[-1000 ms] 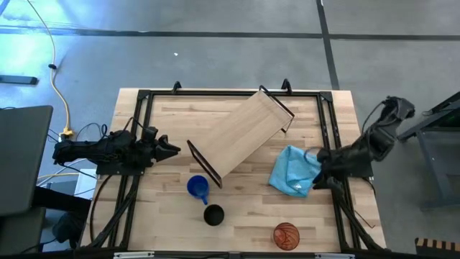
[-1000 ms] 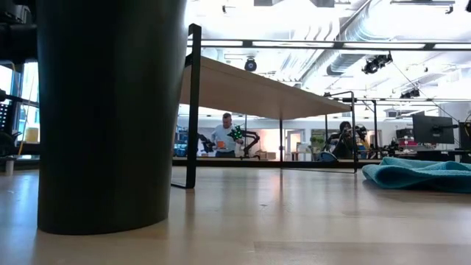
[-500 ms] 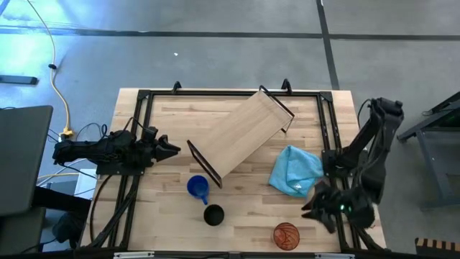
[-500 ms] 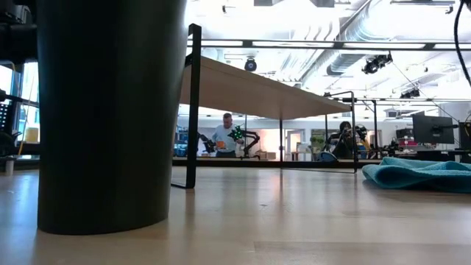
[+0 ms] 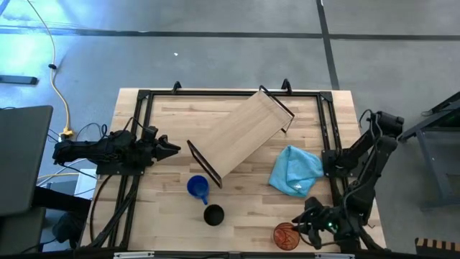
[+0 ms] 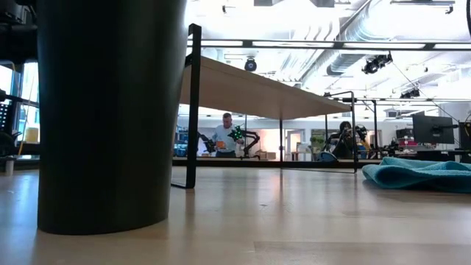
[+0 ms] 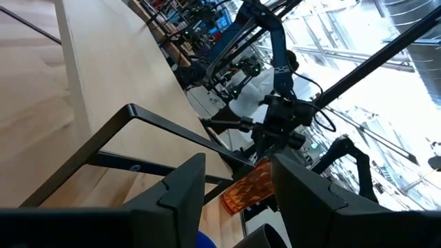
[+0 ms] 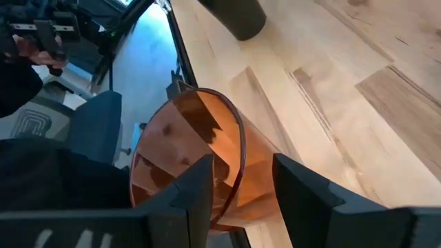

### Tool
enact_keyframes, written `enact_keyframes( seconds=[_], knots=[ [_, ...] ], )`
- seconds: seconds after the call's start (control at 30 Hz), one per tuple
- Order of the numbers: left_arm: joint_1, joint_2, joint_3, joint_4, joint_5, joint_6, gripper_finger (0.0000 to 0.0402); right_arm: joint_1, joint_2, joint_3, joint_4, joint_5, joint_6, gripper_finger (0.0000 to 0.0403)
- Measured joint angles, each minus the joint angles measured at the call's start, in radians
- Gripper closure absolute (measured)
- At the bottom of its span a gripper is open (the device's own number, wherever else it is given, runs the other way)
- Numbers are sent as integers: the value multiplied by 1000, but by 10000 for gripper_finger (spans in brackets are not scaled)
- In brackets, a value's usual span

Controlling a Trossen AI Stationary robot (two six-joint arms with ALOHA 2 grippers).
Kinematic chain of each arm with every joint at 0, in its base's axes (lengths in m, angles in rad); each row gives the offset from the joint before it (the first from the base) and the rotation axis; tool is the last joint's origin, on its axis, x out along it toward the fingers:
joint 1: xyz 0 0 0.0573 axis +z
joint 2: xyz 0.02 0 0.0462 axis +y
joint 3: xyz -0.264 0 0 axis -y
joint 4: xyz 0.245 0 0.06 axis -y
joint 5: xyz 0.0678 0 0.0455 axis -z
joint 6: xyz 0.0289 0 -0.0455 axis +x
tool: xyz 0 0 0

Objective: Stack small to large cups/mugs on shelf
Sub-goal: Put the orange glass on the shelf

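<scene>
Overhead, high view. The shelf [image 5: 241, 134] lies slantwise mid-bench, nothing on it. The blue mug [image 5: 198, 188] and black cup [image 5: 213, 214] stand near its lower end; the orange tumbler [image 5: 286, 234] sits close to the bench's [image 5: 165, 216] front edge. A light blue cloth [image 5: 296, 170] lies between shelf and right rail. The right gripper [image 5: 302, 229] is at the tumbler's side; the left gripper [image 5: 171, 149] waits at the left rail, fingers apart, empty. Step judged: first pick-up, approach to the tumbler.

Low view. The black cup fills the near left; the shelf's board stands raised on its bracket, with open bench beneath and around it.

Left wrist view. Own fingers spread, holding nothing; the tumbler appears far off past the shelf bracket.

Right wrist view. The tumbler's rim lies between the two parted fingers, not yet clamped. The next move likely calls for closing on the wall and lifting straight up. Little room remains toward the front edge; the route to the shelf passes the cloth.
</scene>
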Motion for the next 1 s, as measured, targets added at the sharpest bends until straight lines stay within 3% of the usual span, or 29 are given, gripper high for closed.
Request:
enact_keyframes(
  seconds=[0.5, 0.63, 0.77, 1.0],
  knots=[
    [0, 0, 0, -45, 0, -6, 245, -116, 0, 10, -30, -186, -72, 266],
    [0, 0, 0, -80, 0, -24, 245, -140, 0, 10, -29, -232, -80, 304],
    [0, 0, 0, -92, 0, -24, 245, -157, -1, 10, -41, -245, -107, 384],
    [0, 0, 0, -97, 10, -27, 245, -210, -7, 10, -73, -245, -149, 398]
  ],
)
